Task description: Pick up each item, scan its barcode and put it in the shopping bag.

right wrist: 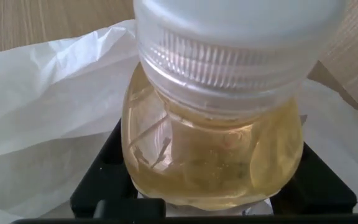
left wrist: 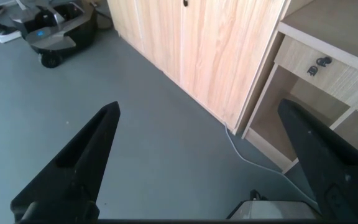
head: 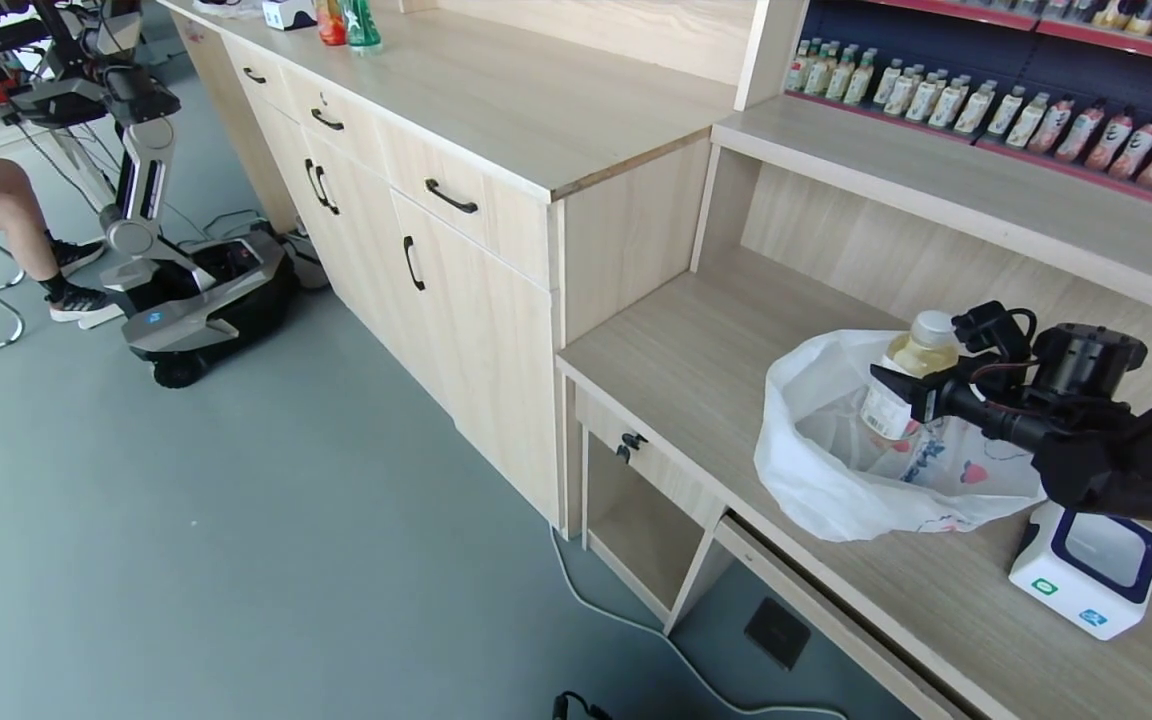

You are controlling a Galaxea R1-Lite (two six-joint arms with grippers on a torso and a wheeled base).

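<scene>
A bottle (head: 911, 385) of pale yellow drink with a white cap is held upright in the mouth of the white plastic shopping bag (head: 836, 470) on the low counter. My right gripper (head: 921, 385) is shut on the bottle's body, coming in from the right. In the right wrist view the bottle (right wrist: 216, 137) is seen from above, with black fingers (right wrist: 104, 186) on both sides and the bag (right wrist: 48, 112) underneath. The white barcode scanner (head: 1091, 565) stands on the counter right of the bag. My left gripper (left wrist: 197, 162) hangs open above the grey floor, holding nothing.
The bag sits on a low wooden counter (head: 696, 370) with a drawer beneath. A taller cabinet (head: 476, 200) stands to the left, with bottles (head: 348, 22) on top. Shelves of bottles (head: 996, 105) run behind. Another robot base (head: 196, 300) is parked on the floor at far left.
</scene>
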